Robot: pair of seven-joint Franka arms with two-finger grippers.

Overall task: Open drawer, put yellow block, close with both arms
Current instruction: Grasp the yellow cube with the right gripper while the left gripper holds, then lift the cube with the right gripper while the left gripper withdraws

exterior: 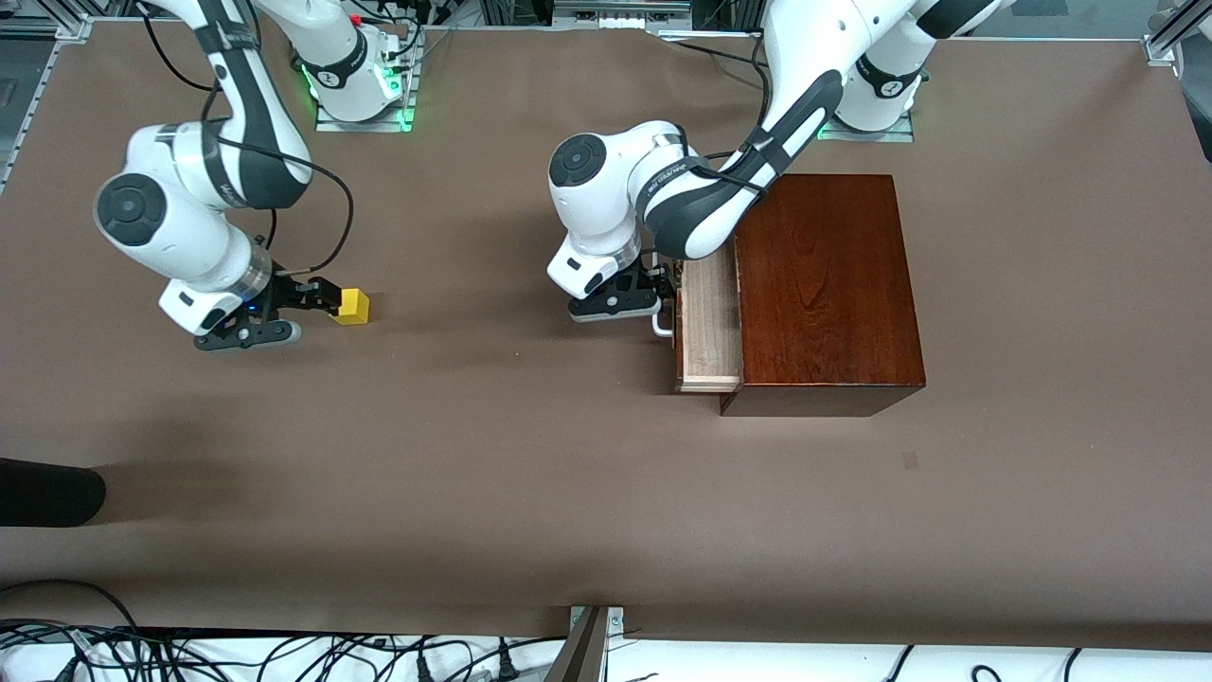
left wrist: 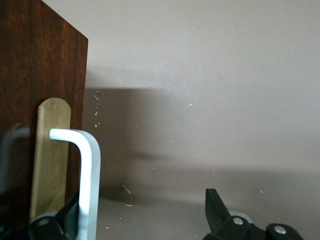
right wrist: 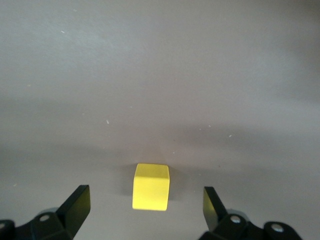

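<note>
I am seeing the yellow block point(exterior: 353, 306) sitting on the desk at the front view's left, below the right gripper's point(exterior: 317, 294) wide-open jaws, untouched. It looks light and rigid; I'd pinch its flat sides. The left gripper point(exterior: 660, 292) is open around the drawer's point(exterior: 710, 322) white handle point(left wrist: 85, 165), shown most clearly by the left wrist view.

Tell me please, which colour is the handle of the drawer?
White. The handle shows best in the left wrist view, against the dark drawer front.
</note>
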